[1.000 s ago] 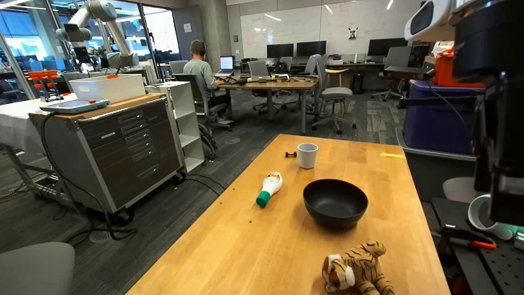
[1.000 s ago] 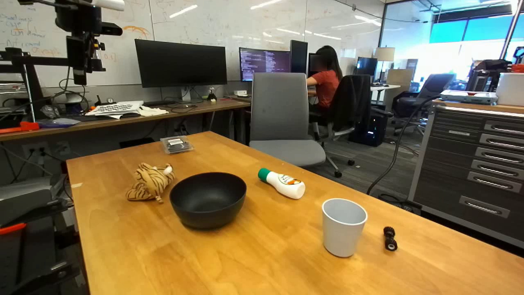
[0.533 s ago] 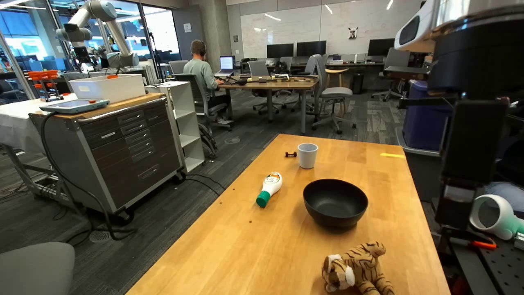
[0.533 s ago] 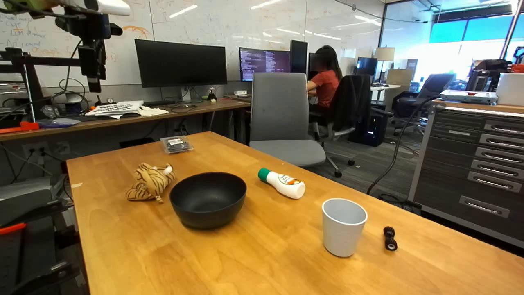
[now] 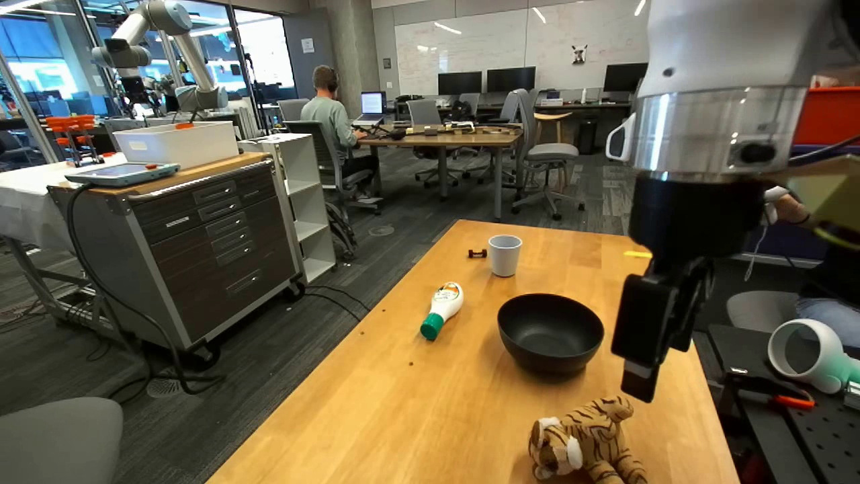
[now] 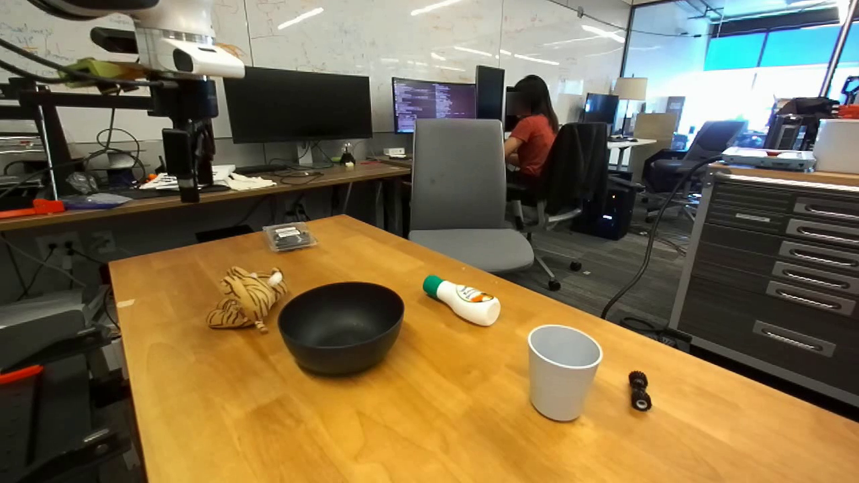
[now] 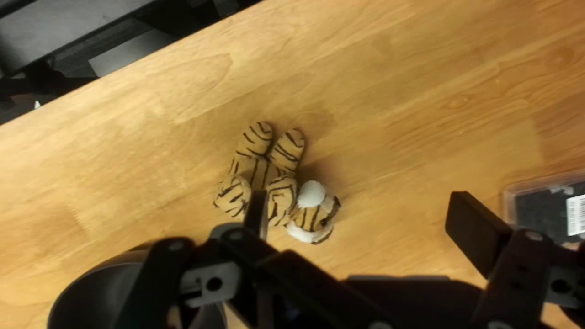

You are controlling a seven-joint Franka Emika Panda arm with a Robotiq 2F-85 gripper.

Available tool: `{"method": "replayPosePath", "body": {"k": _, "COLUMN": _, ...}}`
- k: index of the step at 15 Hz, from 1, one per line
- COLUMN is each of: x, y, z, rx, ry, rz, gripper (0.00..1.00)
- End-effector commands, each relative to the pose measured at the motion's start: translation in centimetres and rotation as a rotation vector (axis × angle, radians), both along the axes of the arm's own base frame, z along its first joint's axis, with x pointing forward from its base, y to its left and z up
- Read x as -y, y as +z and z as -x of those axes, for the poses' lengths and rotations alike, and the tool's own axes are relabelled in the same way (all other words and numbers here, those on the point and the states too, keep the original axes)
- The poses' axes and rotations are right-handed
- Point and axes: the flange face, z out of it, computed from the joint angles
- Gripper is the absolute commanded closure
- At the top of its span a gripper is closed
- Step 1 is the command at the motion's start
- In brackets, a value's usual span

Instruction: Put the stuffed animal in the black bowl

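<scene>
1. A small tan-and-brown striped plush tiger lies on a honey-coloured wooden counter, at the bottom of the frame, right of centre, in an exterior view. In the wrist view it is near the middle, two limbs pointing up the frame, head toward the lower right.
2. A round, matte black bowl stands upright right of centre, higher in the frame than the plush tiger and apart from it; the plush tiger is outside the bowl. The wrist view shows part of the bowl at lower left, partly hidden.
3. A black two-fingered gripper enters from the bottom of the wrist view. Its jaws are spread wide and have hold of nothing; one tip overlaps the plush tiger in that picture, the other is toward the right. In both exterior views the jaws hang higher in the frame than the plush tiger, with a gap between.
4. A white robot arm with a bright metal band comes down from the upper right.
5. A white plastic bottle with a green cap lies on its side right of centre in an exterior view.
6. Lower right there, a pale grey tapered cup stands upright, a small black dumbbell-shaped piece just beside it.
7. A flat clear plastic box lies upper left of centre.
</scene>
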Motion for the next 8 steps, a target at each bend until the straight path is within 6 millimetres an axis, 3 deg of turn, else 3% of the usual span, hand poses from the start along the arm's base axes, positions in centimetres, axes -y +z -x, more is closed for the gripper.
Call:
{"method": "replayPosePath", "body": {"k": 1, "x": 1.2, "y": -3.7, "z": -2.2, "rx": -0.009, "ry": -0.083, "rz": 0.071, "gripper": 0.00}}
{"method": "replayPosePath", "body": {"k": 8, "x": 2.6, "y": -10.7, "z": -3.5, "rx": -0.103, "ry": -0.158, "rz": 0.173, "gripper": 0.00}}
